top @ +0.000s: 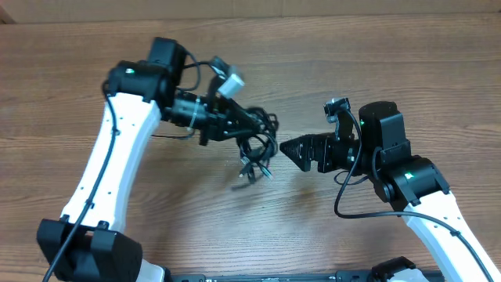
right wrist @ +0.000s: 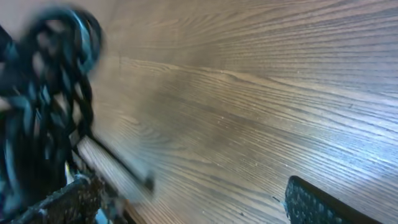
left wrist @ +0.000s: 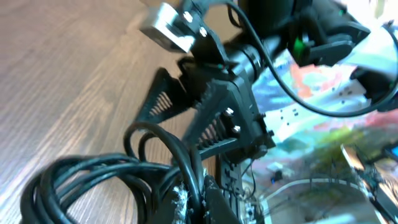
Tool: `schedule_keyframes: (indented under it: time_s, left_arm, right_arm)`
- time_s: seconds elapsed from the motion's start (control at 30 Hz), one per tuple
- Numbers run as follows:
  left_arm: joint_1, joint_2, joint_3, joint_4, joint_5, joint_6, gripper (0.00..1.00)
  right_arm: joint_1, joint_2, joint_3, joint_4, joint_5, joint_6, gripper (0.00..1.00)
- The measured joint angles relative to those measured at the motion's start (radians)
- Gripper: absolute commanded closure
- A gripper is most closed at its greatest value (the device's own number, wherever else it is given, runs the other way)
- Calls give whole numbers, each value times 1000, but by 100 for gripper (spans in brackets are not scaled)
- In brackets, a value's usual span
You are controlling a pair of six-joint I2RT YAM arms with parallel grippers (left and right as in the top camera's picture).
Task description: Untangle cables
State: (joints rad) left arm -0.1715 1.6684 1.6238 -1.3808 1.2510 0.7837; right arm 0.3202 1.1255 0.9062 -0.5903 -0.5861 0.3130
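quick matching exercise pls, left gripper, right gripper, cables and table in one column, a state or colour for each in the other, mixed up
Things:
1 left gripper
2 right gripper
3 cables
4 table

States or colours:
a brown wood grain
b fingers spread wide, nothing between them
c black, bunched in a tangle
d closed on the tangle

Pairs: 1-d; 2-b; 3-c; 4-a
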Motion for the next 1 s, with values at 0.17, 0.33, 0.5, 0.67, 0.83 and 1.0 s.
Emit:
schedule_keyframes:
  time_s: [0.17,0.33,0.5,0.67,0.83,1.0]
  left_arm:
    - [58,-6,0,-14,52,0,96]
    - [74,-6,0,-15,165,11,96]
    - [74,-6,0,-26,234,12,96]
    - [74,-6,0,-39,264,12,96]
    - [74,-6,0,-45,269,12,96]
    - [73,-6,0,-45,275,12,96]
  right_arm:
    - [0,-56,0,12,-11,1,0]
    - [0,-90,0,66,-16,59,0]
    - [0,-90,0,144,-35,169,5]
    - [0,-91,0,268,-118,245,9]
    - [0,-91,0,281,-153,288,11]
    - [0,-91,0,282,-169,303,15]
